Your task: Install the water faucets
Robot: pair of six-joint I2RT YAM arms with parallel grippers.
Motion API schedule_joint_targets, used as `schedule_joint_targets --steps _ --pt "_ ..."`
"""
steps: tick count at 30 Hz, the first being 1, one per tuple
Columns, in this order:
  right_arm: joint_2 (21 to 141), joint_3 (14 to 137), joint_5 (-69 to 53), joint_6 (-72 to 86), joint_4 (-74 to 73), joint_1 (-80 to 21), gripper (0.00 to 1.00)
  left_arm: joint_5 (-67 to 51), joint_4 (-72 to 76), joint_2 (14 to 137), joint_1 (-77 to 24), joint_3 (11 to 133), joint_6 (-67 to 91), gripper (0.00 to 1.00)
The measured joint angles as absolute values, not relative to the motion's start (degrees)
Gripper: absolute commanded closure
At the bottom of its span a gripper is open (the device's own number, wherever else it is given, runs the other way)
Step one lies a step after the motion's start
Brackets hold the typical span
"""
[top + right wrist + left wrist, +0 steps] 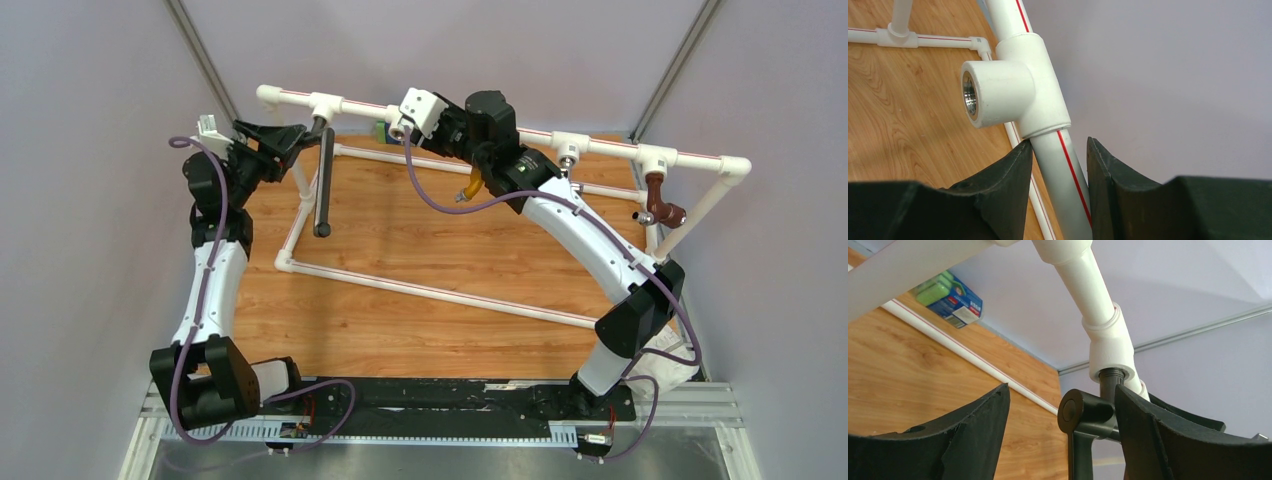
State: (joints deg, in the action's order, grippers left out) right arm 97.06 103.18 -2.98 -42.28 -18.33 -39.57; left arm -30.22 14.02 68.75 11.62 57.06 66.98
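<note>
Lying at the far edge of the table [420,300], close to the back wall, a blue and green box [950,296] carries a pale label panel with a red patch. Its print is too blurred to read. The box is open at one end and green sponge-like blocks show there. The only other marking is a thin red stripe along the white pipes of the pipe frame [430,285].

The faucet [322,180], a long dark tube, is seated by its threaded end in the left tee [1110,357] of the raised top rail [365,104], toward the table's far left corner. Its short cross-bar handle [1083,412] sits just under that tee. In the overhead view the tube runs toward the near edge and ends just inside the frame's left base pipe. Whether its free end touches the wood cannot be told.

The left gripper [1062,390] is spread wide around the cross-bar handle. One finger [1158,440] lies close against the bar, though contact is not certain, and the other stands well apart from it. Nothing is pinched.

The right gripper [1059,145] is pressed onto the top rail, one dark finger on each side of the striped pipe. It sits just beside an empty tee [1003,92] whose socket shows a metal threaded insert.

A brown tap [660,200] sits at the frame's far right corner.
</note>
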Motion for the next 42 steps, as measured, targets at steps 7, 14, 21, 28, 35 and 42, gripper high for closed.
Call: schedule_joint_targets --steps 7,14,21,28,35,42 --pt "97.0 103.1 -3.0 -42.3 -18.2 -39.6 1.0 -34.0 20.5 70.7 11.3 56.0 74.1 0.21" --pt "97.0 103.1 -3.0 -42.2 -18.2 -39.6 1.0 -35.2 22.2 70.6 10.1 56.0 76.6 0.29" --pt "96.9 103.1 -3.1 -42.1 -18.2 -39.6 1.0 -34.9 20.6 70.1 10.2 56.6 76.6 0.57" --pt "96.6 103.1 -3.8 -41.5 -18.0 -39.6 1.0 -32.6 12.8 68.9 9.7 60.4 70.5 0.69" --pt "96.3 103.1 -4.4 -40.5 -17.8 -39.6 1.0 -29.2 5.1 68.3 8.0 64.4 63.4 0.62" --pt "96.1 103.1 -5.1 -39.7 -17.0 -39.6 1.0 -24.6 -1.4 68.3 5.5 68.4 56.6 0.51"
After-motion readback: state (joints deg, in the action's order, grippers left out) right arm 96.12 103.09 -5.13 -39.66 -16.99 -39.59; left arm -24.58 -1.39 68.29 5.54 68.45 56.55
